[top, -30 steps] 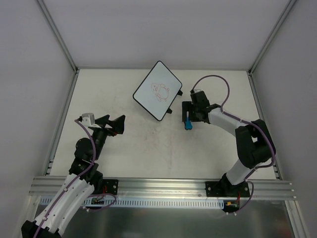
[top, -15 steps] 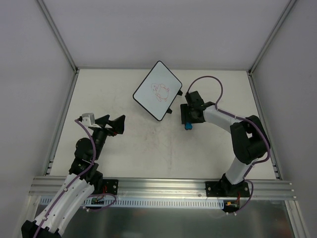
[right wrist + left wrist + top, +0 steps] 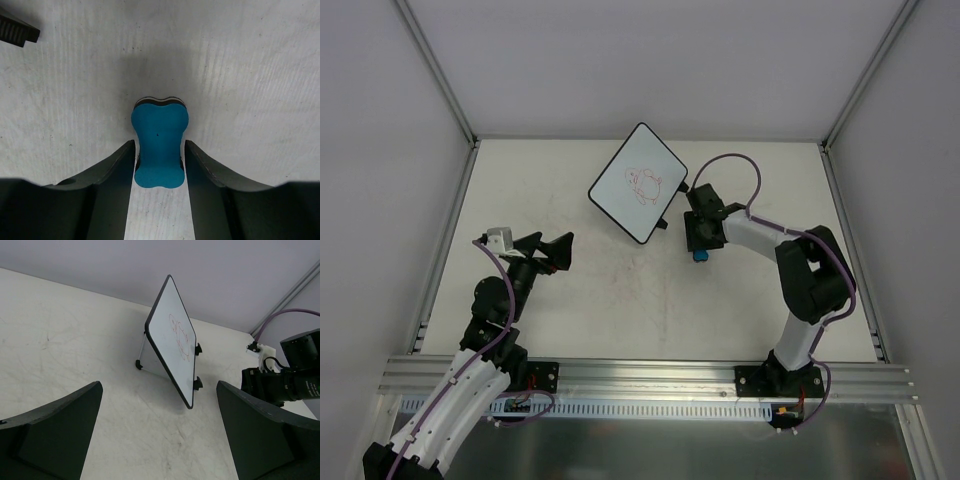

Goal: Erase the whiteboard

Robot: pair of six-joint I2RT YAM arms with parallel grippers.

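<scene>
whiteboard: whiteboard (image 3: 638, 182) sits near the table's (image 3: 620, 300) far edge, about midway along it, turned diagonally so one corner points to the near edge
whiteboard pose: left wrist view shows it tilted, propped on a thin leg (image 3: 141, 352) behind it, with small black feet (image 3: 198, 384) along its right-hand rim
doodle: reddish line drawing (image 3: 645, 185) in the middle of the board face, not wiped
eraser: small blue block (image 3: 159, 150) with a pinched waist, flat on the table, just off the board's near-right rim and not touching it
right gripper: right gripper (image 3: 160, 145) points down over the eraser, one finger on each side at its waist and lower end, close against it; cannot tell if the fingers are actually pressing it
right arm: reaches from the near-right edge in toward the table's middle
left gripper: left gripper (image 3: 552, 248) has fingers spread wide with nothing between them, over the left part of the table, well apart from the board and facing it
</scene>
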